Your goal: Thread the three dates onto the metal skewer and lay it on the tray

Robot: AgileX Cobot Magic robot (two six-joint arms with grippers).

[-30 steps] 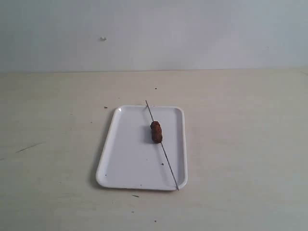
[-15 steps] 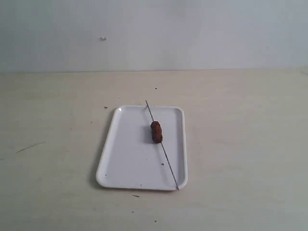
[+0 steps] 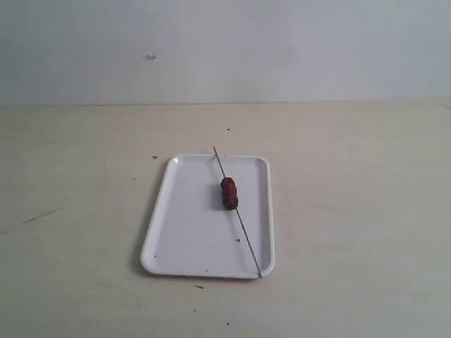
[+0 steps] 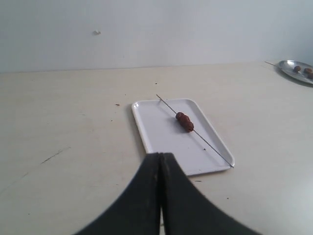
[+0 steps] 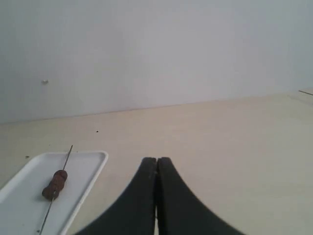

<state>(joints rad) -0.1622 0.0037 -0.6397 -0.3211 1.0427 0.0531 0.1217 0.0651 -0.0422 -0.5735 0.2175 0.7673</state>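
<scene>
- Three dates (image 3: 229, 193) sit bunched together on the metal skewer (image 3: 244, 228), touching one another; in the exterior view they read as one dark red-brown lump.
- Skewer and dates lie on the tray (image 3: 183, 232), along its right half, running from the far rim to the near right corner.
- One tip of the skewer pokes just past the tray's far rim, and the other reaches the rim at the near right corner; the dates are nearer the far tip than the near one.
- That white tray rests flat around the middle of the pale table (image 3: 352, 211), its long side running near to far.
- Neither arm shows in the exterior view, so both are drawn back off the tray.
- Seen in its own wrist view, the left gripper (image 4: 161, 161) has its two black fingers pressed together with nothing between them; it hangs above bare table on the near side of the tray, pointing toward it, well apart from it.
- Likewise the right gripper (image 5: 156, 164) has its fingers closed tip to tip and empty, held over bare table, clear of the tray and touching nothing.
- Far off on the right, the left wrist view catches a round metal plate (image 4: 287, 65) with a couple of small dark pieces on it, too small to tell what they are.
- Some tiny dark specks dot the table.
</scene>
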